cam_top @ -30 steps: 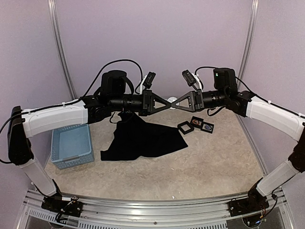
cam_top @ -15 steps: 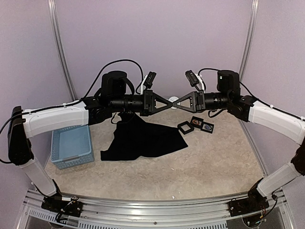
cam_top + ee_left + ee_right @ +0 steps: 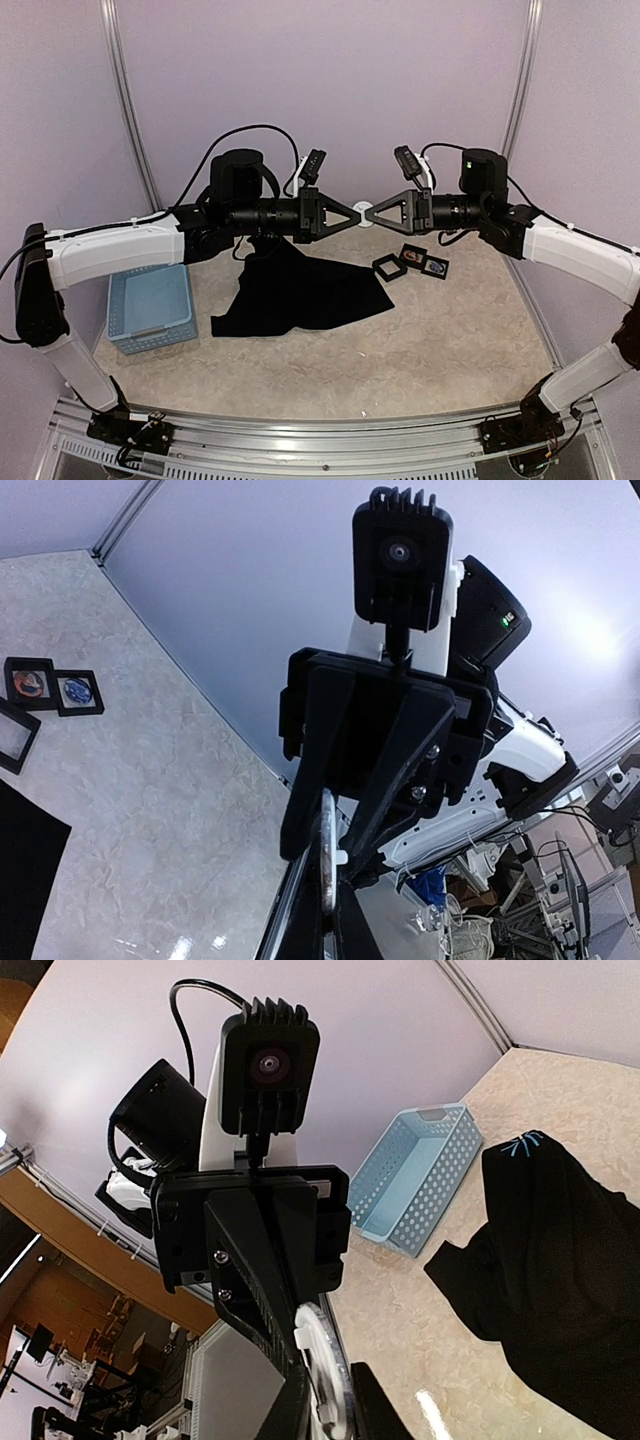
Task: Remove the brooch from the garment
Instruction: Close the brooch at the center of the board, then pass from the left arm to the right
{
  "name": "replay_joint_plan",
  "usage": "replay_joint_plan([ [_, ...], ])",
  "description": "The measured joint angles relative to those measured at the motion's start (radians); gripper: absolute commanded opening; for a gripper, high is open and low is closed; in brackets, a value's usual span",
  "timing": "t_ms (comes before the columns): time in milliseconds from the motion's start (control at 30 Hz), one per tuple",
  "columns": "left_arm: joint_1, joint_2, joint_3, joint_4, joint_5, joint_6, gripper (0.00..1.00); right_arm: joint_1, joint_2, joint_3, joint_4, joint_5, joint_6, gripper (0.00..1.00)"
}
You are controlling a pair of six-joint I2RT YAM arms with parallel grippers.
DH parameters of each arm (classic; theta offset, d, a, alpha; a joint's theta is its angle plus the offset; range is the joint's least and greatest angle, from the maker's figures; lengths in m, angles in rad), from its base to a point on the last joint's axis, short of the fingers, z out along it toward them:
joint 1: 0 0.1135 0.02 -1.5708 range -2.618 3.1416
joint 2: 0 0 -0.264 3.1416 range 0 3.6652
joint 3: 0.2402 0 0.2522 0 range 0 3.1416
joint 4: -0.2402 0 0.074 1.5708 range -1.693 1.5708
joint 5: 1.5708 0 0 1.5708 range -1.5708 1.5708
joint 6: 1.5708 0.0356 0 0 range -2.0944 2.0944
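The brooch (image 3: 368,212), a small white round disc, hangs in mid-air between both grippers, high above the table. My left gripper (image 3: 357,214) is shut on it; the left wrist view shows the brooch (image 3: 327,850) edge-on between my left gripper's (image 3: 325,885) fingers. My right gripper (image 3: 378,213) faces it from the right, its jaws a little apart around the disc. In the right wrist view a narrow gap shows beside the brooch (image 3: 330,1360) inside my right gripper (image 3: 335,1400). The black garment (image 3: 300,290) lies crumpled on the table below, its blue neck mark (image 3: 522,1145) showing.
A light-blue perforated basket (image 3: 150,338) stands at the left of the garment, also visible as the basket (image 3: 420,1175) in the right wrist view. Three small black display frames (image 3: 411,262) sit right of the garment. Purple walls enclose the table on three sides.
My right gripper has parted its jaws slightly and drawn back a little to the right from the brooch. The left gripper keeps its grip and has not moved.
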Motion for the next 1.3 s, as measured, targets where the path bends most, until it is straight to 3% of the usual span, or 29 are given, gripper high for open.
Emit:
replay_joint_plan([
  [167, 0.002, -0.008, 0.0, -0.001, 0.031, -0.003, 0.0, -0.038, 0.0, 0.016, 0.045, -0.047, -0.014, 0.41],
  [400, 0.001, -0.008, 0.0, -0.001, 0.052, -0.002, 0.0, -0.044, 0.0, 0.058, 0.027, -0.081, -0.048, 0.44],
  [533, 0.002, -0.008, 0.0, -0.001, 0.055, -0.002, 0.0, -0.044, 0.002, 0.06, -0.016, -0.08, -0.072, 0.39],
  [933, 0.002, -0.008, 0.0, -0.013, 0.057, -0.002, 0.0, -0.044, 0.027, 0.063, -0.05, -0.101, -0.084, 0.13],
  [1300, 0.001, -0.008, 0.0, -0.016, 0.058, -0.002, 0.0, -0.044, 0.034, 0.062, -0.017, -0.159, -0.039, 0.07],
])
